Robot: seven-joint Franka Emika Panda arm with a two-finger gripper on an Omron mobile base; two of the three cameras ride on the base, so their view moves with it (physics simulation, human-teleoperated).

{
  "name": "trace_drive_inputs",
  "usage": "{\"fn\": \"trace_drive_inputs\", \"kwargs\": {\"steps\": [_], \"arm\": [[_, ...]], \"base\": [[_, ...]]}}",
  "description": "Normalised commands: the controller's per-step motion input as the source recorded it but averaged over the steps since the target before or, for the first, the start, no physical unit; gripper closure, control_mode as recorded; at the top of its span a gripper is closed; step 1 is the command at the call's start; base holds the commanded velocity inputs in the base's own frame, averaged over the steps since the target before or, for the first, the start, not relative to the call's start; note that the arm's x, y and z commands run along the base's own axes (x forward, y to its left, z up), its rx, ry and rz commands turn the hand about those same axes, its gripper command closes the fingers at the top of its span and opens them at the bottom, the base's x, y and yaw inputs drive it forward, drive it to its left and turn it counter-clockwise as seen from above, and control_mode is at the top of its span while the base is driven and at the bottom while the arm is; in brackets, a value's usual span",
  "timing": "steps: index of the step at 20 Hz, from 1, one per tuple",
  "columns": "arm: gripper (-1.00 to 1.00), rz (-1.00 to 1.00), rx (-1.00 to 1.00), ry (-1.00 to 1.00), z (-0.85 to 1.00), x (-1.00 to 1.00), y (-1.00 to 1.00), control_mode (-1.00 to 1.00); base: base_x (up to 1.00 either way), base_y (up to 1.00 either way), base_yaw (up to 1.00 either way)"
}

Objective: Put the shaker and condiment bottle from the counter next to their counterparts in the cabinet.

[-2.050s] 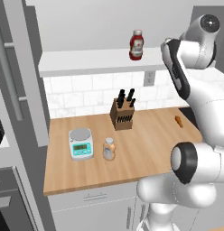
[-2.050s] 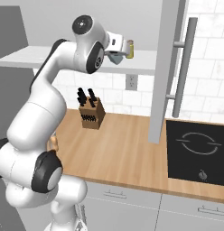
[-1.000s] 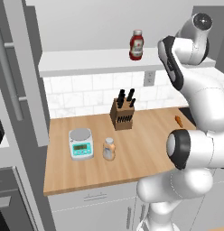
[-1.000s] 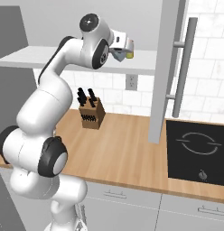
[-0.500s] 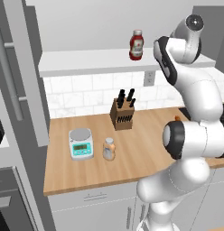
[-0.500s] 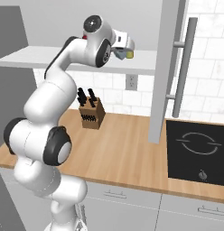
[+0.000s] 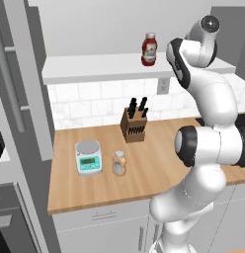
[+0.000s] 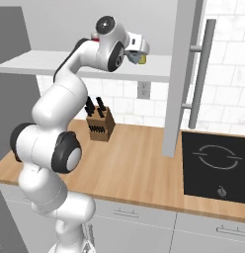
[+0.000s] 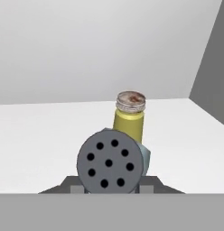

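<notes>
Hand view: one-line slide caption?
Gripper holds the grey-capped shaker over the white cabinet shelf, just in front of the yellow shaker.

You get bright, even light in every view, with no glare. Shadows are soft and faint: look under the cabinet shelf (image 7: 119,66) and beside the knife block (image 7: 134,126) on the bench (image 7: 144,170). Edges stay sharp and straight, near and far. Up close, the shaker (image 9: 110,163) cap looks crisp, not blurry.

Knife block (image 7: 134,126) by the backsplash, kitchen scale (image 7: 88,157) — black cooktop (image 8: 216,166) — wall outlet (image 8: 142,89)
</notes>
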Motion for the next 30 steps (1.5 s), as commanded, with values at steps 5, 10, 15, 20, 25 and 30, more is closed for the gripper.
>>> {"fn": "trace_drive_inputs", "kwargs": {"steps": [5,10,15,20,25,30], "arm": [[1.0,0.0,0.0,0.0,-0.19,0.0,0.0,-1.0],[1.0,0.0,-0.05,0.0,-0.33,0.0,0.07,-1.0],[1.0,0.0,-0.07,0.0,-0.34,0.0,0.16,-1.0],[-1.0,0.0,-0.08,0.0,-0.3,0.02,0.19,-1.0],[-1.0,0.0,-0.02,0.0,-0.14,0.02,0.04,-1.0],[-1.0,0.0,0.0,0.0,-0.01,0.0,-0.01,-1.0]], "base": [[0.0,0.0,0.0],[0.0,0.0,0.0],[0.0,0.0,0.0],[0.0,0.0,0.0],[0.0,0.0,0.0],[0.0,0.0,0.0]]}}
